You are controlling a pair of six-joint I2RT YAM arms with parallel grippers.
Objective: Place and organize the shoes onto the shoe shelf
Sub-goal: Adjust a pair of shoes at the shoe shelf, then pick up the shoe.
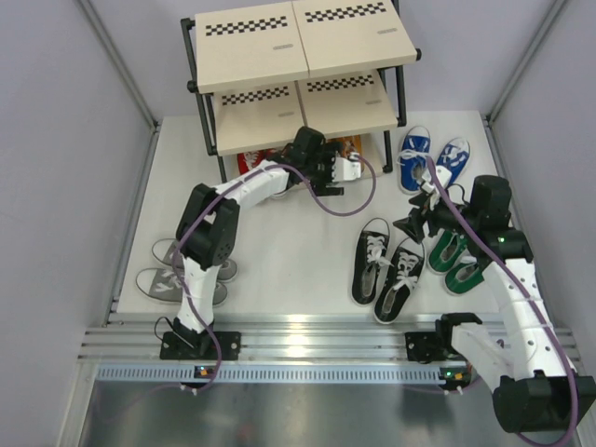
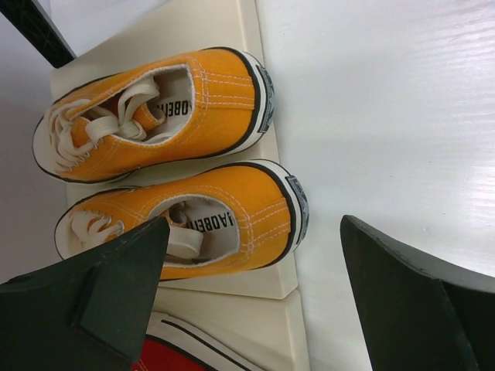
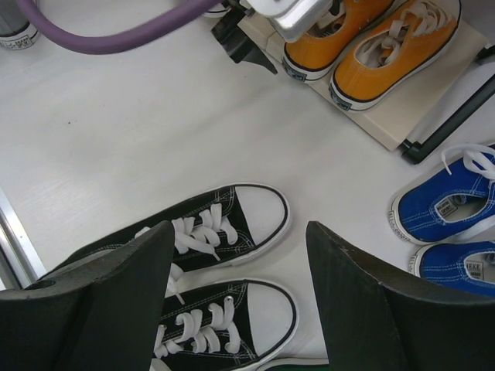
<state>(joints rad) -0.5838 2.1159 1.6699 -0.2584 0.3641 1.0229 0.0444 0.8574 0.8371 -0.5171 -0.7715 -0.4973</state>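
Orange shoes (image 2: pixel 232 93), parallel, heels facing outward

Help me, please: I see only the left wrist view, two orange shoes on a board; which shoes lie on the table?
Observer: Four pairs lie on the table: the grey pair on the left; the black pair, green pair and blue pair on the right.
Operator: Thank you. Where are the right fingers?
Observer: The right fingers hang open above the black pair, holding nothing.
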